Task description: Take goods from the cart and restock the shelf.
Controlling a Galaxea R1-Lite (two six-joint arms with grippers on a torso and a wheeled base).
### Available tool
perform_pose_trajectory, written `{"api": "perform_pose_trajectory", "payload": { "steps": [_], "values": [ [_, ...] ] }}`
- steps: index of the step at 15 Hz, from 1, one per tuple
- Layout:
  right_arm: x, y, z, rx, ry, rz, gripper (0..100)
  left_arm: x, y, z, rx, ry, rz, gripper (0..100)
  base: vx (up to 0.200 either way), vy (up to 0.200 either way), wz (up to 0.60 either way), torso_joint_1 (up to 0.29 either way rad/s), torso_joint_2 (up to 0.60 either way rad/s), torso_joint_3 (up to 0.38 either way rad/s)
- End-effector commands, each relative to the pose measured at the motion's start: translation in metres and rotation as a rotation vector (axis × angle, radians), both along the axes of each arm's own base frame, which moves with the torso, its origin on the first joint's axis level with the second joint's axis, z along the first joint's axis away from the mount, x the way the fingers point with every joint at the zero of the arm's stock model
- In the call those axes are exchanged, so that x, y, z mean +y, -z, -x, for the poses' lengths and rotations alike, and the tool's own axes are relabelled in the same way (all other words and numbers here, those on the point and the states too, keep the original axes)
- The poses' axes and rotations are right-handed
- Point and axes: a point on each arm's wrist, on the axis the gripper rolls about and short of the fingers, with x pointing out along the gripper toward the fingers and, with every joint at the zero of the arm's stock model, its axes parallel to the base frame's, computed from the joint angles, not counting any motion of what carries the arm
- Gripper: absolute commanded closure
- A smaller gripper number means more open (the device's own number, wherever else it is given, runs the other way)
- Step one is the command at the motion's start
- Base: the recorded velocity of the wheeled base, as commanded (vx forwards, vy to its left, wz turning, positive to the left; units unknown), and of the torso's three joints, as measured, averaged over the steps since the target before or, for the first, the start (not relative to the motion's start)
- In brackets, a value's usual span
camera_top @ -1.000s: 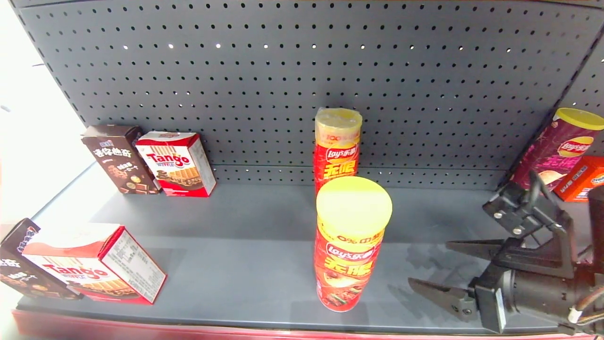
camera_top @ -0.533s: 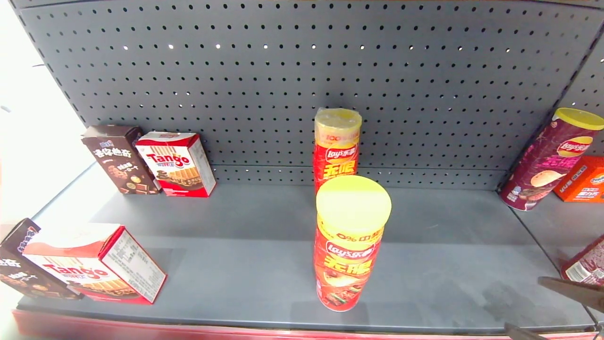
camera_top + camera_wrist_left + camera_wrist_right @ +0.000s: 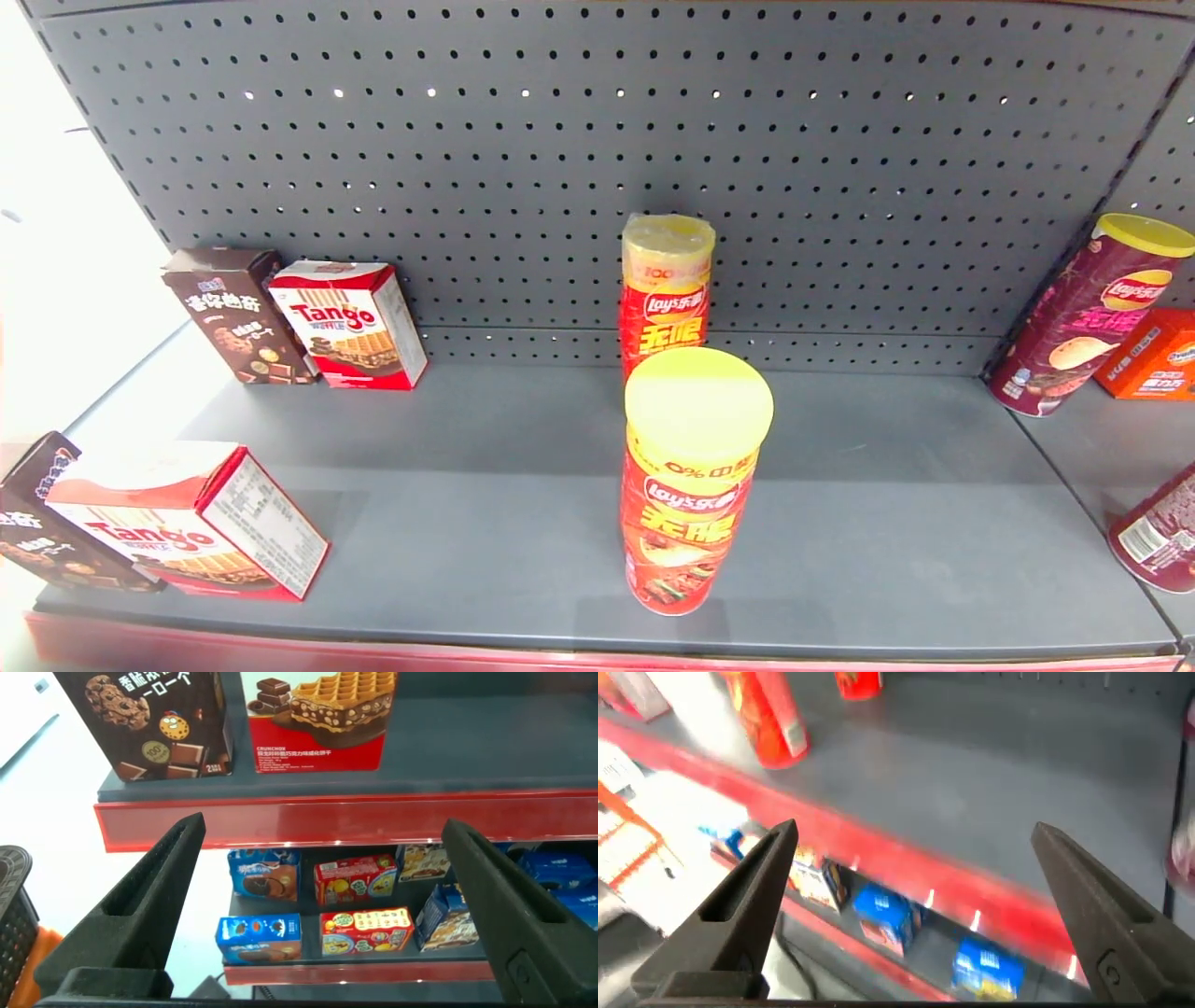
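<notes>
Left side, low: your left hand [image 3: 322,826] hangs below the red front lip [image 3: 392,812] of the grey metal shelf [image 3: 448,523], fingers spread wide, nothing in them. A black mesh rim [image 3: 11,896] shows beside it; possibly the cart, can't tell.

Shelf, left end, near edge: a dark brown cardboard cookie box [image 3: 37,523] touching a red-and-white cardboard wafer box [image 3: 187,532]. A matching pair, far brown box [image 3: 233,313] and far wafer box [image 3: 350,322], stands against the pegboard.

Centre: a near red chip canister with a yellow plastic lid [image 3: 695,485], upright, close to the front edge. A second red canister [image 3: 666,289] stands directly behind it at the back.

Right, next bay: a purple canister with a yellow lid [image 3: 1083,317], an orange box [image 3: 1153,355], and another canister at the right edge [image 3: 1158,541].

Right side, low: your right hand [image 3: 912,829] is released, fingers apart and empty, out in front of the shelf lip.

Read: you are between placements, with both hands free. The next move is likely a trip to the cart. When you bring an item in, clear the lip and give the tall near canister room; it looks easy to tip. Open floor lies either side of it.
</notes>
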Motion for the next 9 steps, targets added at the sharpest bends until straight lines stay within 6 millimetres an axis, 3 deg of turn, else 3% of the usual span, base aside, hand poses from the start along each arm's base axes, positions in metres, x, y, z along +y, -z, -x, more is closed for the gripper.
{"api": "perform_pose_trajectory", "payload": {
  "steps": [1, 4, 6, 9],
  "values": [
    [-0.005, 0.014, 0.008, -0.081, -0.001, -0.059, 0, 0.000, 0.000, 0.000, 0.000, 0.000, 0.000, 0, 0.000, 0.000, 0.00, 0.000, 0.00, 0.000],
    [-0.007, 0.015, 0.006, -0.079, -0.132, -0.045, 0, 0.000, 0.000, 0.000, 0.000, -0.002, -0.002, 0, 0.000, 0.000, 0.00, 0.000, 0.00, 0.000],
    [-0.005, 0.015, 0.008, -0.080, 0.025, -0.045, 0, 0.000, 0.000, 0.000, 0.000, 0.000, -0.003, 0, 0.000, 0.000, 0.00, 0.000, 0.00, 0.000],
    [0.007, 0.012, -0.009, 0.153, 0.260, 0.079, 0, 0.000, 0.000, 0.000, 0.000, -0.005, 0.001, 0, 0.000, 0.000, 0.00, 0.000, 0.00, 0.000]
  ]
}}
